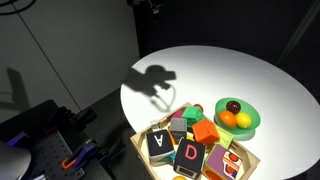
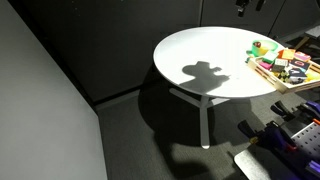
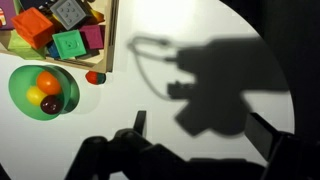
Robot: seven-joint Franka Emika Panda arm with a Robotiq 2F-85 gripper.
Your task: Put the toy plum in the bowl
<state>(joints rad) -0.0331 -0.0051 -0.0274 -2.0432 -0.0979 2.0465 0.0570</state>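
Bowl (image 3: pixel 14 92) at the left edge of the wrist view, bright green and round, on the white table (image 3: pixel 200 20). Inside it, three small balls packed together: orange ball (image 3: pixel 48 80) uppermost, yellow ball (image 3: pixel 35 96) at lower left, toy plum (image 3: pixel 52 104) at lower right, dark maroon, nearly black, against the bowl's inner wall. Above the bowl, in the upper left corner, wooden tray (image 3: pixel 110 35) full of coloured blocks (image 3: pixel 68 44). Just right of the bowl, by the tray's lower corner, small red piece (image 3: pixel 94 76), too small to identify. Further right, across the middle of the frame, large dark shadow (image 3: pixel 215 90) on the tabletop. Along the bottom edge, gripper (image 3: pixel 195 128), fingers spread wide, only bare table between them, holding nothing, well apart from the bowl.

In an exterior view, tray (image 1: pixel 142 150) at lower centre with letter block A (image 1: pixel 160 143) and letter block D (image 1: pixel 188 153); just to its right, bowl (image 1: pixel 254 112), with the plum (image 1: pixel 233 105) above the two brighter balls.
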